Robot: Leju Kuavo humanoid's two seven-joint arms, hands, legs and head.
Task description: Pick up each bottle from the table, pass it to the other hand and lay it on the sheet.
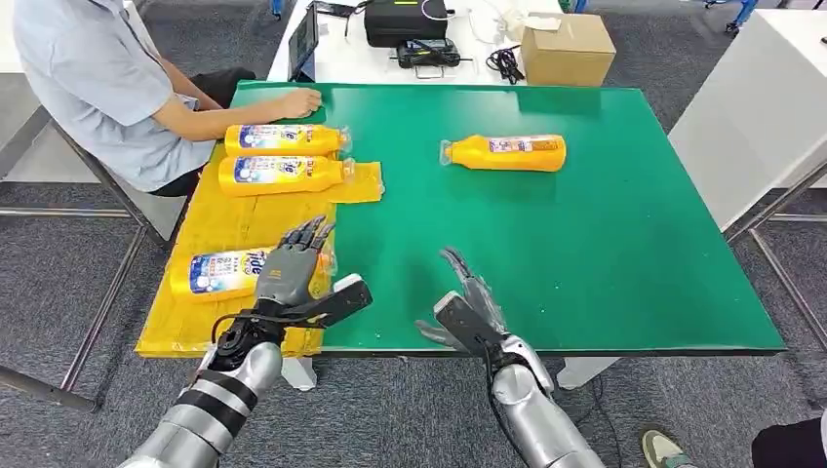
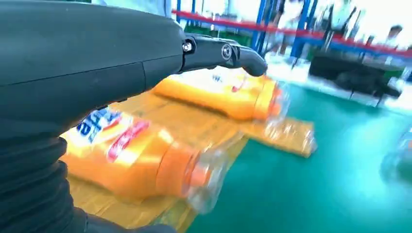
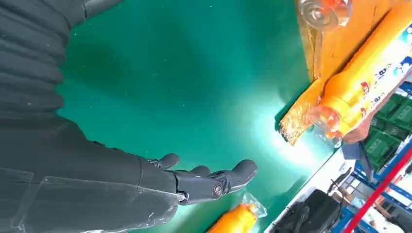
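Observation:
Three orange bottles lie on the yellow sheet (image 1: 229,219) along the green table's left side: two far ones (image 1: 283,139) (image 1: 283,175) and a near one (image 1: 216,273). My left hand (image 1: 293,265) hovers over the near bottle's cap end with its fingers spread and nothing in them. In the left wrist view that bottle (image 2: 131,155) lies on the sheet (image 2: 194,121) under my left hand (image 2: 97,58). A fourth bottle (image 1: 504,153) lies alone on the bare green table at the far middle. My right hand (image 1: 470,304) is open and empty near the front edge; in the right wrist view my right hand (image 3: 194,182) has straight fingers.
A person sits at the far left with a hand (image 1: 297,100) resting on the table by the sheet's far end. Behind the table stand a cardboard box (image 1: 568,49), a laptop (image 1: 304,39) and black equipment (image 1: 405,19). A white table (image 1: 751,107) stands at the right.

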